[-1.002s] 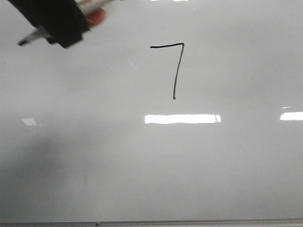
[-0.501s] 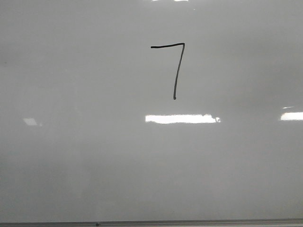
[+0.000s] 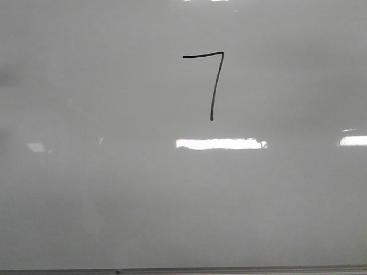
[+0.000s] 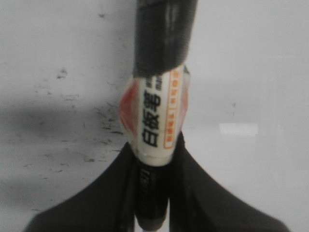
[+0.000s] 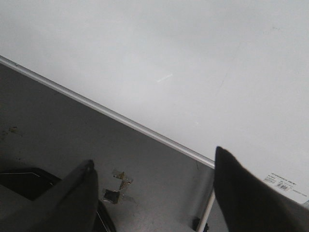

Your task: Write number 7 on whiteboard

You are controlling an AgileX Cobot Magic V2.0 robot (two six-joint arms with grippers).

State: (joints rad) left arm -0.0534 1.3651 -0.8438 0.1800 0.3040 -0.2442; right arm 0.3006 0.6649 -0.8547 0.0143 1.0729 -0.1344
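A thin black number 7 (image 3: 214,80) is drawn on the whiteboard (image 3: 114,189), upper middle of the front view. No gripper shows in the front view. In the left wrist view my left gripper (image 4: 154,193) is shut on a whiteboard marker (image 4: 157,111) with a white label and black cap, held over the whiteboard (image 4: 260,58). In the right wrist view my right gripper (image 5: 152,164) is open and empty, off the board's corner, above the dark floor, with the whiteboard (image 5: 169,53) beyond it.
A metal edge strip (image 3: 183,269) runs along the board's bottom. Bright light reflections (image 3: 221,144) lie below the 7. Old ink smudges (image 4: 91,125) mark the board near the marker. In the right wrist view the board's frame (image 5: 111,113) borders dark floor (image 5: 58,130) with tape scraps (image 5: 118,186).
One second ago my left gripper with the marker was at the upper left of the front view; it has left that view. The 7 is unchanged.
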